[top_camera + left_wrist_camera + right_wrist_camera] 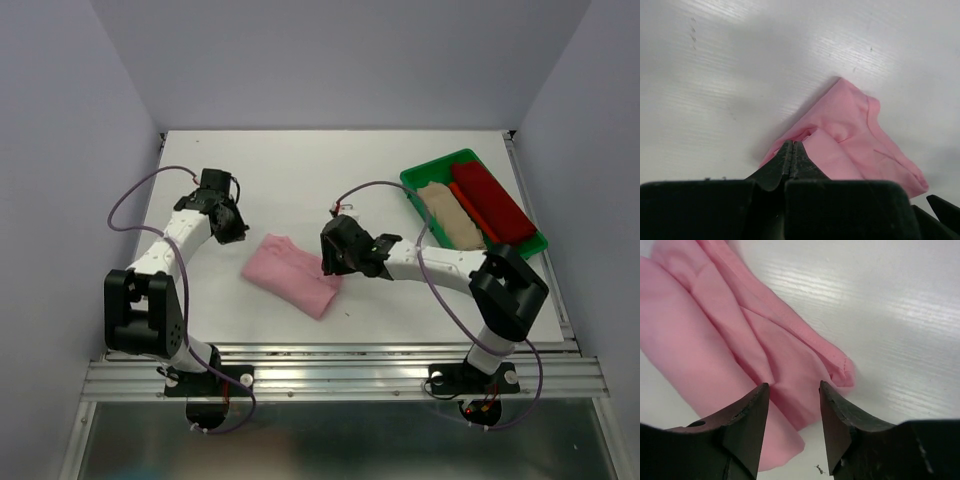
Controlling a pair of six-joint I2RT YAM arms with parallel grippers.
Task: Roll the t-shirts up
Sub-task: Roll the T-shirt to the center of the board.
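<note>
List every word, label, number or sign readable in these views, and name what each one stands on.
None can be read. The pink t-shirt, the green tray, the beige shirt, bright red shirt and dark red shirt in it, and the table show no lettering.

We see a plain pink t-shirt point(292, 274), a white worktop point(300, 170), a green tray point(435, 166), a beige shirt point(452, 215), a bright red shirt, a dark red shirt point(492, 200).

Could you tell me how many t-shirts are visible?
4: light pink cloth t-shirt on the table; beige t-shirt, bright red t-shirt and dark red t-shirt in the green plastic tray, perhaps hiding more.
</note>
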